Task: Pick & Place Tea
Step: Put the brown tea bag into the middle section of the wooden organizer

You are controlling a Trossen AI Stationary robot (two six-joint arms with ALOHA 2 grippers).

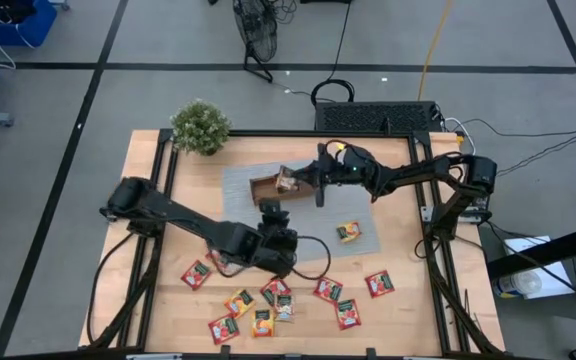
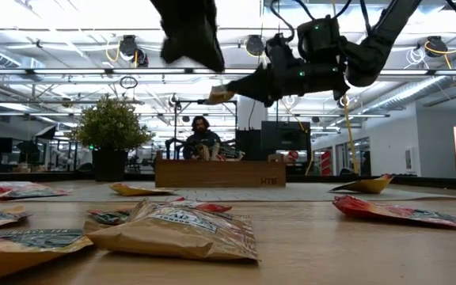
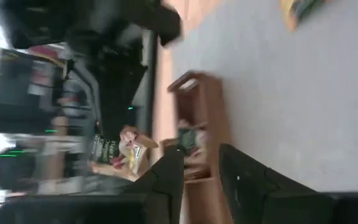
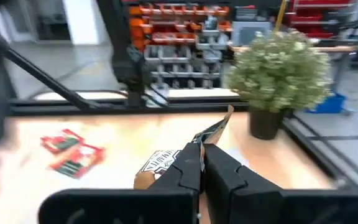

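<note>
**Two robot arms over a wooden counter strewn with tea packets**

A pale wooden counter (image 1: 398,315) sits in a black metal frame on a grey tiled floor. A grey mat (image 1: 243,220) covers the counter's middle, and a brown wooden tray (image 1: 268,187) lies on it. A potted plant (image 1: 200,127) stands at the far left corner.

The right pincer (image 1: 298,182) hangs above the tray, its fingers closed on one tea packet (image 1: 286,182). The left pincer (image 1: 271,213) hovers just beside the tray, fingers partly apart and holding nothing.

About a dozen more packets (image 1: 284,300), red and orange-yellow, lie scattered across the near edge of the counter; two rest on the mat.

Beyond the counter, the low view shows a bright workshop with ceiling lights, screens and a seated person (image 2: 202,134).
</note>
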